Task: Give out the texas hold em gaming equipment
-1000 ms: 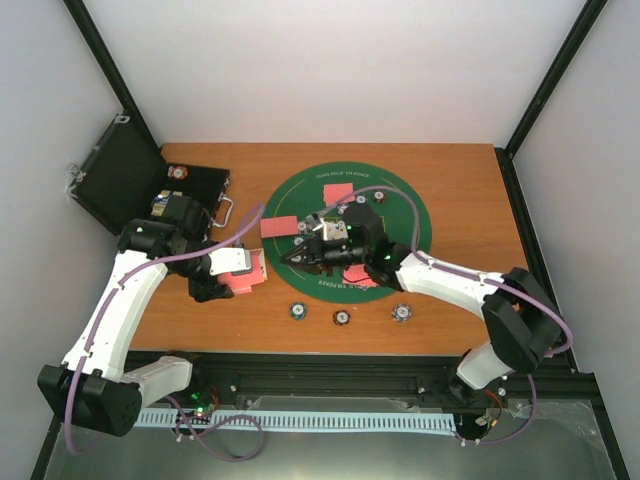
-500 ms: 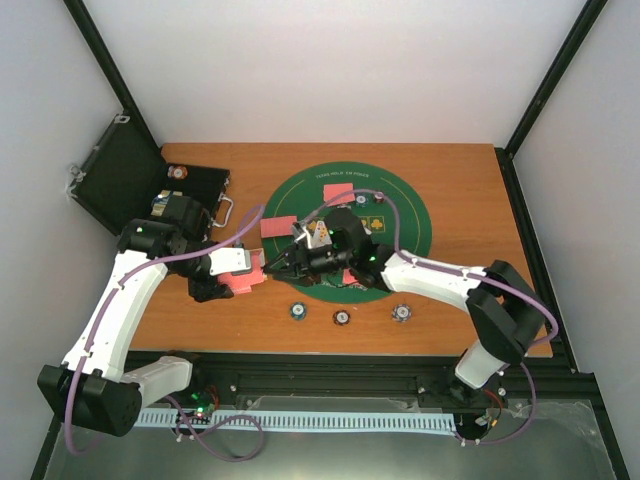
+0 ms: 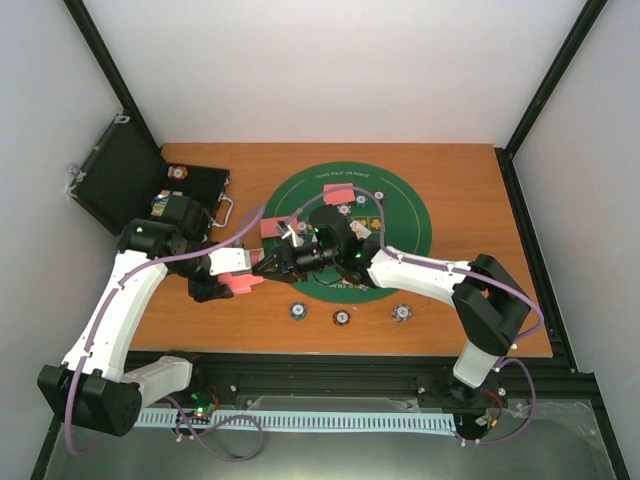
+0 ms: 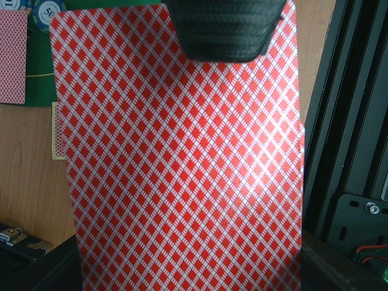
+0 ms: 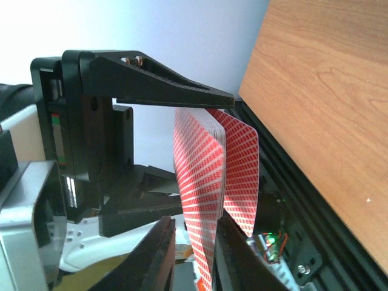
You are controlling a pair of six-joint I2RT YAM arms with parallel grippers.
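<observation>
1. The left pincer [image 3: 232, 284] is clamped on a slightly fanned deck of red-backed playing cards [image 4: 182, 163]. It holds the deck above the near left part of the table [image 3: 470, 200], just off the left rim of the green felt mat [image 3: 405, 235].
2. The right pincer [image 5: 197, 236] is parted. Its fingers [image 5: 159, 254] straddle the edge of the deck's front cards, but I cannot tell whether they touch them.
3. A single card [image 3: 277, 228] lies face down at the mat's left rim, and a second card [image 3: 340, 194] lies toward its far side.
4. Three poker chips [image 3: 341, 318] sit in a row just off the mat's near rim.
5. The black case [image 3: 120, 185] stands open at the far left corner.
</observation>
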